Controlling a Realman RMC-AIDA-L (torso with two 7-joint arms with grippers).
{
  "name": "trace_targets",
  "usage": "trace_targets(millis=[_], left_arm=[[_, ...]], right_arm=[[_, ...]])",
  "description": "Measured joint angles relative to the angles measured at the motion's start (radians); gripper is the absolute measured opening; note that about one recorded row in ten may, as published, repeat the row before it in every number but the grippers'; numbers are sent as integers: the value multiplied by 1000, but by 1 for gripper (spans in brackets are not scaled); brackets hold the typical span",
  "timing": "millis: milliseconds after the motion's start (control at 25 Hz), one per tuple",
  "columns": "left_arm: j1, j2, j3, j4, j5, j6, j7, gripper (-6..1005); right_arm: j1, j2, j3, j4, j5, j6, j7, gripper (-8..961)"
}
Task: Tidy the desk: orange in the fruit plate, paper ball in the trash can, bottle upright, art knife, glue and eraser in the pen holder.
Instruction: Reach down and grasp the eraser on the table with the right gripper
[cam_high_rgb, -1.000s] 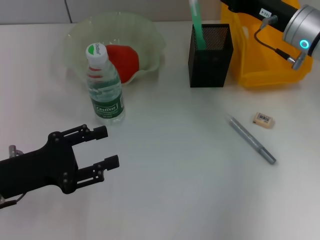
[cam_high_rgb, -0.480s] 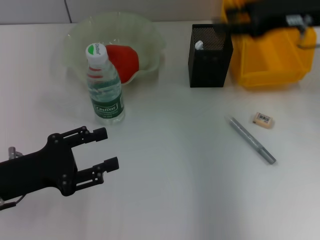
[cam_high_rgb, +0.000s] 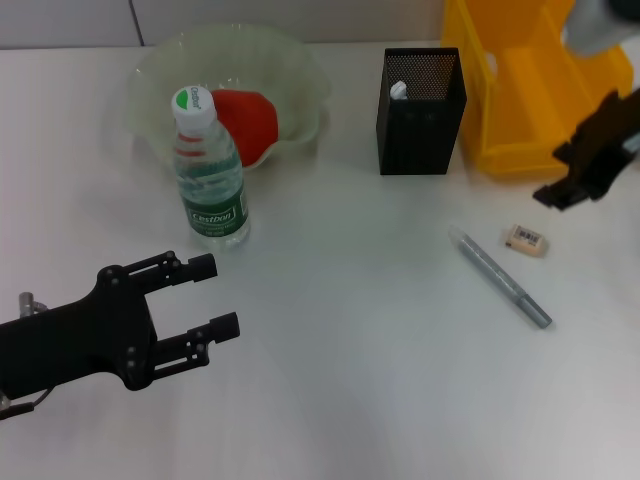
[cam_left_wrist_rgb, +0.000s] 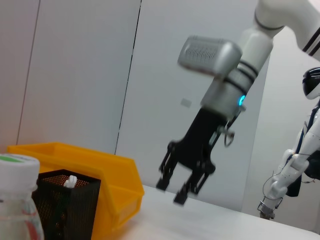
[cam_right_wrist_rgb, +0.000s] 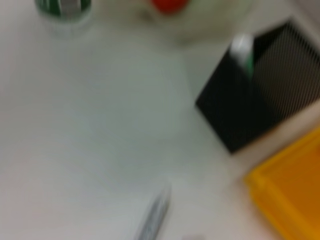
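A: Near us the left claw (cam_high_rgb: 205, 296) idles, fingers apart, empty. What handles next?

B: The glue (cam_high_rgb: 499, 277), flat on the white worktop (cam_high_rgb: 350, 380) just before the pen holder (cam_high_rgb: 421, 97): light, stiff, probably slippery, so pinch mid-barrel. The eraser (cam_high_rgb: 527, 239) beside it is tiny.

A: And the right claw (cam_high_rgb: 571, 180)?

B: Above the eraser, prongs spread, holding nothing. Farther back, a plain pale wall.

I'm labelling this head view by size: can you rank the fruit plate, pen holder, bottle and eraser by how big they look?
Largest to smallest:
1. fruit plate
2. bottle and pen holder, too alike to rank
3. eraser
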Motion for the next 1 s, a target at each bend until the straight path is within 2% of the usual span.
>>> trace_targets(millis=[360, 400, 600, 1000], left_arm=[[-1, -7, 1, -1, 4, -5, -1, 700], [-1, -8, 2, -2, 4, -7, -1, 700], [0, -10, 2, -3, 4, -17, 0, 700], [5, -14, 1, -3, 3, -21, -1, 700]], right_arm=[[13, -2, -82, 196, -26, 145, 38, 519], [25, -2, -85, 251, -27, 178, 39, 518], [39, -3, -86, 352, -23, 247, 36, 513], [78, 0, -97, 493, -5, 351, 38, 470]])
